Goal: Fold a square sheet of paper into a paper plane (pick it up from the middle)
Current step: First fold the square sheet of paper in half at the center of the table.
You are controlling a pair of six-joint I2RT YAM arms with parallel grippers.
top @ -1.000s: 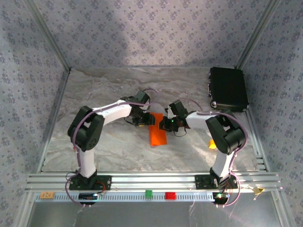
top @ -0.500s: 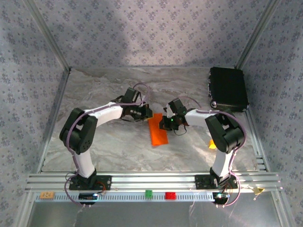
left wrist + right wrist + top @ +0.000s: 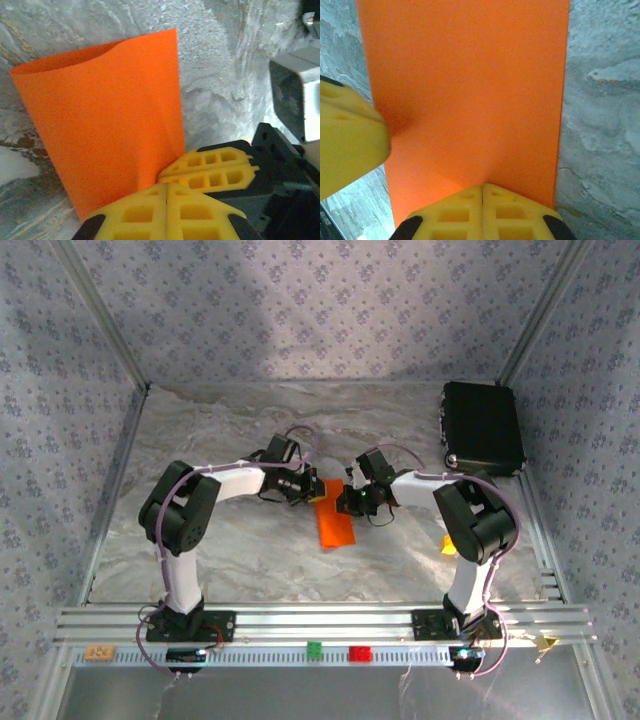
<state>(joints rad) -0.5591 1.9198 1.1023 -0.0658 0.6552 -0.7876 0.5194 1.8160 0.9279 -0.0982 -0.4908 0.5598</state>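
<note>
Shifted left gripper point(image 3: 309, 487) slightly toward table's point(image 3: 240, 550) back edge half second ago, then brought back against left side of orange paper point(image 3: 335, 524). Shut its fingers point(image 3: 135, 217), parted one second ago, now pinching paper edge. Swung left elbow point(image 3: 182, 508) out toward left edge, then back in.

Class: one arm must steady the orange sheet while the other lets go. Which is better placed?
Probably the right: the right gripper is shut mid-width on the orange sheet; the left gripper pinches only its edge.
</note>
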